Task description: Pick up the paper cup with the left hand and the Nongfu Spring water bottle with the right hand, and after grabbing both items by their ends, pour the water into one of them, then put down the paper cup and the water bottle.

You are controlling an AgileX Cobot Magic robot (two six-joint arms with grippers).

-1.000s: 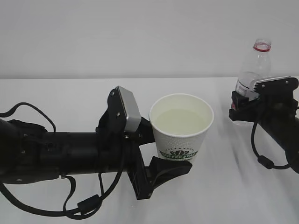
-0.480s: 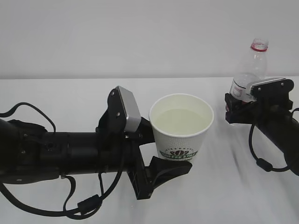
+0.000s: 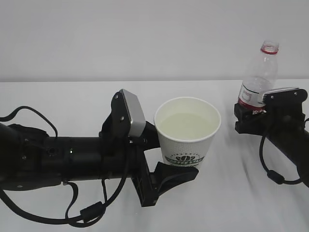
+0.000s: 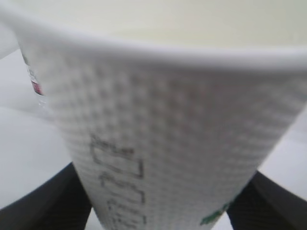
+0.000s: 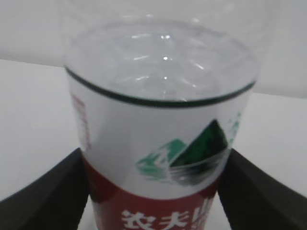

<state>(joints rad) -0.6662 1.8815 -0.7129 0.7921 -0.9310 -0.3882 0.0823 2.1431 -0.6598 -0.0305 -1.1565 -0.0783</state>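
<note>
While the left hand (image 3: 166, 154) lies low and level across the table (image 3: 72, 96), its fingers grasp the paper cup (image 3: 187, 130).
Farther right, the right hand (image 3: 251, 118) reaches in, fingers flanking the upright Nongfu Spring water bottle (image 3: 259, 77); grip unclear.

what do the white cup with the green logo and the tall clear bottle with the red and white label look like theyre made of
White tapered cup with a green logo: apparently paper, matte, since its wall shows a fine dimpled embossing and a rolled rim. Tall clear bottle with a red-and-white label: likely thin plastic, glossy and see-through with ridged shoulders; the label looks like a printed film wrap.
</note>
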